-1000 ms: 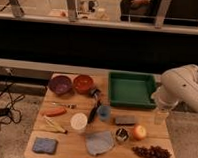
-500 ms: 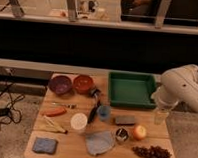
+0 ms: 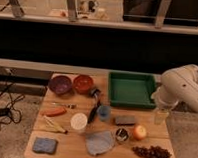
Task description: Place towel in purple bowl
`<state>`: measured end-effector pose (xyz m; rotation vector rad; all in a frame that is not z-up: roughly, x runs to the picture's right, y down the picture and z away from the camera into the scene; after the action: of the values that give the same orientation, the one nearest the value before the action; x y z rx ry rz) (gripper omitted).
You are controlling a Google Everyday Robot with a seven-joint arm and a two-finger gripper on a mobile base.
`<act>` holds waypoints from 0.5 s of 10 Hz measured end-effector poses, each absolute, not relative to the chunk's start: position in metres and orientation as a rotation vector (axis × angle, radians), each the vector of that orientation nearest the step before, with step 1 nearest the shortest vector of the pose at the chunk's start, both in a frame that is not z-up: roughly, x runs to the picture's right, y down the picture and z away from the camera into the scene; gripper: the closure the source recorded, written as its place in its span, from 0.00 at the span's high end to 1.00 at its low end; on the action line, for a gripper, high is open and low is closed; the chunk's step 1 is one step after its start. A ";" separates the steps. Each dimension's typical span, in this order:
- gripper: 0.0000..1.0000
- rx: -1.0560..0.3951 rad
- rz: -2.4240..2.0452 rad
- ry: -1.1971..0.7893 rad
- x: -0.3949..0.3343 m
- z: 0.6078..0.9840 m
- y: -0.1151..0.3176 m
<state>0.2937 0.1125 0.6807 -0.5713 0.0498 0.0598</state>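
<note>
The crumpled grey-blue cloth towel (image 3: 99,142) lies at the front of the wooden worktop (image 3: 68,152), well apart from the round purple bowl (image 3: 60,84). The tool (image 3: 161,116) hangs at the right; I cannot tell its state. Better to aim at the towel's bunched middle.

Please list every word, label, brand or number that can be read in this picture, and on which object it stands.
None: no text can be read anywhere.
The white cup, the towel and the purple bowl show no print.
The gripper, hanging over the table's right edge beside the green tray, shows no readable marking.
</note>
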 end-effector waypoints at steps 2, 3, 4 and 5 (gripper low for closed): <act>0.80 -0.598 0.032 0.058 0.284 0.683 0.131; 0.80 -0.607 0.012 0.054 0.275 0.683 0.139; 0.80 -0.624 -0.027 0.043 0.259 0.683 0.154; 0.80 -0.634 -0.049 0.037 0.252 0.681 0.163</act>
<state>0.2522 0.1625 0.6814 -0.6337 0.0371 -0.0488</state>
